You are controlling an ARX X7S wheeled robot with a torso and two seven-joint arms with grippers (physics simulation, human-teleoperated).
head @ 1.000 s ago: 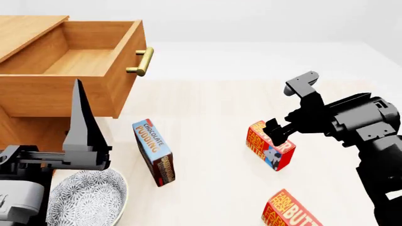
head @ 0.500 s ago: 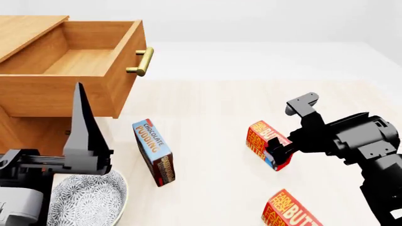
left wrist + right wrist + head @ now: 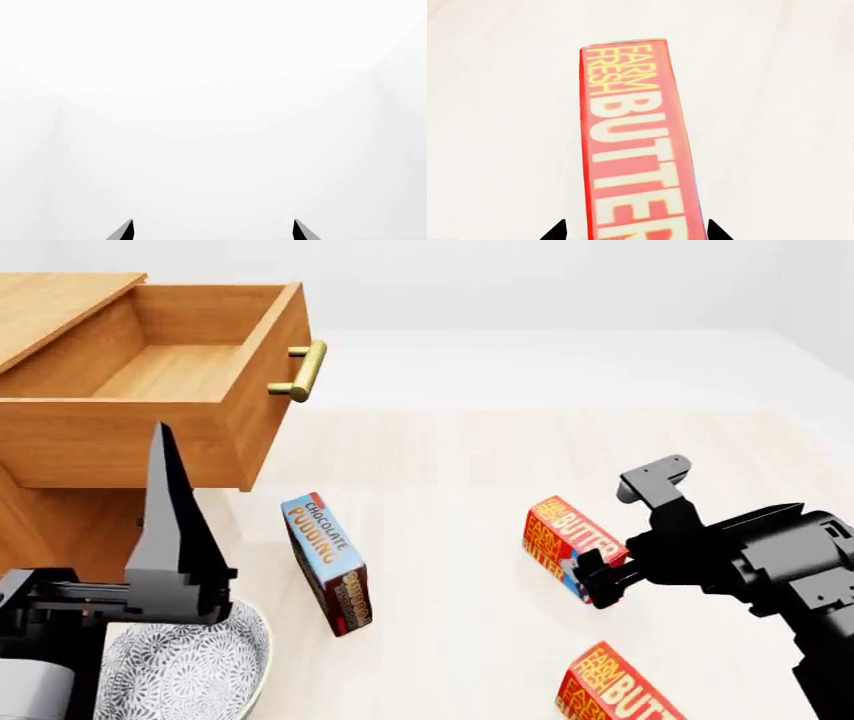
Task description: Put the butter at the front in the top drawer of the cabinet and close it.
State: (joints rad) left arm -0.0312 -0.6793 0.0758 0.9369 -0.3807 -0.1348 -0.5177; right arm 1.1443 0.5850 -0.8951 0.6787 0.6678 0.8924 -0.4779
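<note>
Apparently right pincer [image 3: 597, 575] straddles butter [image 3: 571, 540].

blue chocolate pudding box [image 3: 328, 563] near patterned bowl [image 3: 180, 665]; second butter carton [image 3: 617, 690] apart

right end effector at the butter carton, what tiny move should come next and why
Probably close the fingers. The right end effector straddles the flat-lying butter carton, one fingertip on each side with gaps remaining, so it looks lined up but not yet gripping. The top drawer already stands open.
</note>
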